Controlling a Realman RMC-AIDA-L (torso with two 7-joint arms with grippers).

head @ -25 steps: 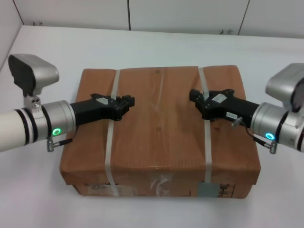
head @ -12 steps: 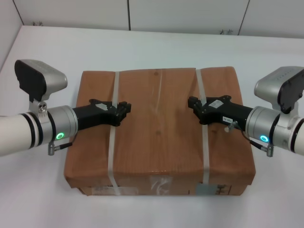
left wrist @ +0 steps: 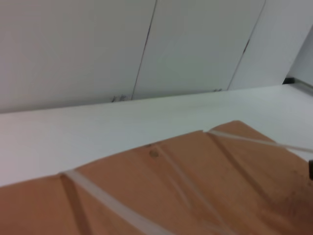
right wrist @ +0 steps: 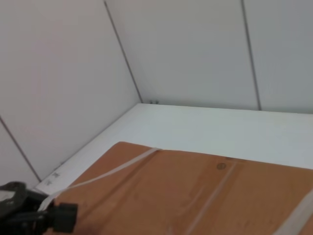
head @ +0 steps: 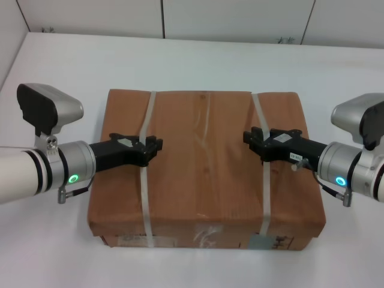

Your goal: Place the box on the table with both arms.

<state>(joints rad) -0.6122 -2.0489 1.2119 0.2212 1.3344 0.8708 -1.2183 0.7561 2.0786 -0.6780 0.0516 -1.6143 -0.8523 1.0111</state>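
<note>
The brown cardboard box (head: 204, 162) lies flat over the white table (head: 198, 60), bound by a left strap (head: 146, 198) and a right strap (head: 264, 198). My left gripper (head: 151, 147) is over the box top, shut on the left strap. My right gripper (head: 253, 139) is shut on the right strap. The right wrist view shows the box (right wrist: 195, 196) and my left gripper (right wrist: 29, 215) with the strap pulled taut up to it. The left wrist view shows the box top (left wrist: 195, 196) with the other strap lifted off it.
A white panelled wall (head: 240, 18) stands behind the table's far edge. White tabletop shows all around the box, widest behind it. A side wall (right wrist: 58, 88) runs along the table's left edge.
Both arms have drawn back toward me and down with the box. The box looks smaller and lower than a second ago, and its top sits more level.
</note>
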